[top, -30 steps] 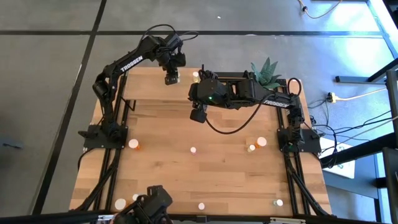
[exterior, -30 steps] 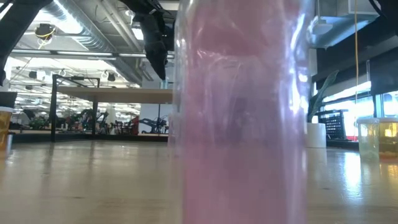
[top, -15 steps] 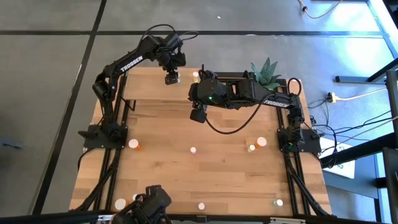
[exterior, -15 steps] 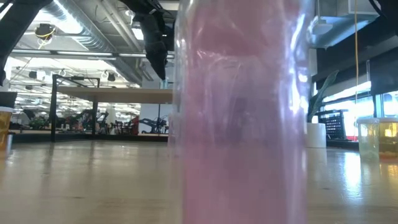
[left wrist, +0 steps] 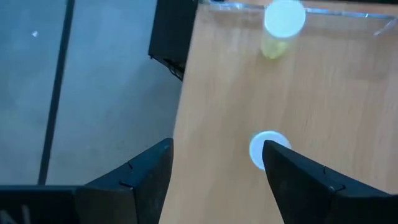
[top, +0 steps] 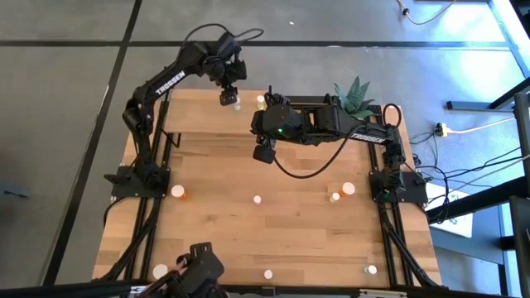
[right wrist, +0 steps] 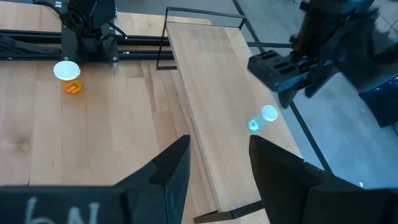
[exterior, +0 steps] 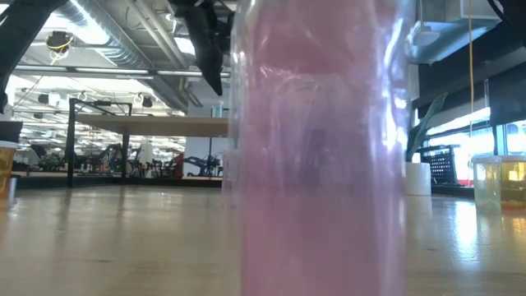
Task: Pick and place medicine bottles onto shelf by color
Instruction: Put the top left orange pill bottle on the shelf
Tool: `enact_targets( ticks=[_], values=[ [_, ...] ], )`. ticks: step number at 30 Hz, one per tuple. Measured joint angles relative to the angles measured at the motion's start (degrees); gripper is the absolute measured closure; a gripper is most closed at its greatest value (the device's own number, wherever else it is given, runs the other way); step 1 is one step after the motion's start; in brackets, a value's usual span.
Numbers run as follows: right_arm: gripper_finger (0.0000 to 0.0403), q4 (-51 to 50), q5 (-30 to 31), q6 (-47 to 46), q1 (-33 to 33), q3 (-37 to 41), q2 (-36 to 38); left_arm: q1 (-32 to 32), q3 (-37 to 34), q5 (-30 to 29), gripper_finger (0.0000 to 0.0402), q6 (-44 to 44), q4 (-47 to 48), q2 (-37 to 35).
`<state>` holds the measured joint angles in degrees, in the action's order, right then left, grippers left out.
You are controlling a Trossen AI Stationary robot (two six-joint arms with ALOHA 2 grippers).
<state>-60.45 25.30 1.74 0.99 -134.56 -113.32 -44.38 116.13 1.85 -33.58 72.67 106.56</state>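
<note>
The shelf is a long light-wood plank with black posts along the table's far edge. A white-capped medicine bottle stands on its base near the shelf's far edge, also seen in the left wrist view. My left gripper hangs open just above it. A yellowish bottle stands farther along the shelf. My right gripper hovers open over the table's middle with nothing between its fingers. An orange bottle stands on the table.
Loose bottles stand about the table's near half: an orange one, a white-capped one, two at the right. A pink bottle stands close before the low camera. A green plant is at the far right.
My left gripper has risen from the shelf and drawn a little toward the table's far edge. This uncovers the white-capped bottle, which stays standing on the shelf.
</note>
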Motion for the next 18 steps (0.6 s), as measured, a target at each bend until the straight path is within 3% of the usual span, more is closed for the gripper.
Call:
enact_targets(
  ticks=[10, 18],
  values=[
    [0.0237, 0.0, 0.0, 0.0, 0.0, 0.0, 0.0, 0.6, 7.3, 0.2, 0.0162, 2.5, 8.7, -0.1],
    [0.0237, 0.0, 0.0, 0.0, 0.0, 0.0, 0.0, 1.0, 7.7, 3.8, 0.0162, 6.1, 13.6, -4.4]
  ],
)
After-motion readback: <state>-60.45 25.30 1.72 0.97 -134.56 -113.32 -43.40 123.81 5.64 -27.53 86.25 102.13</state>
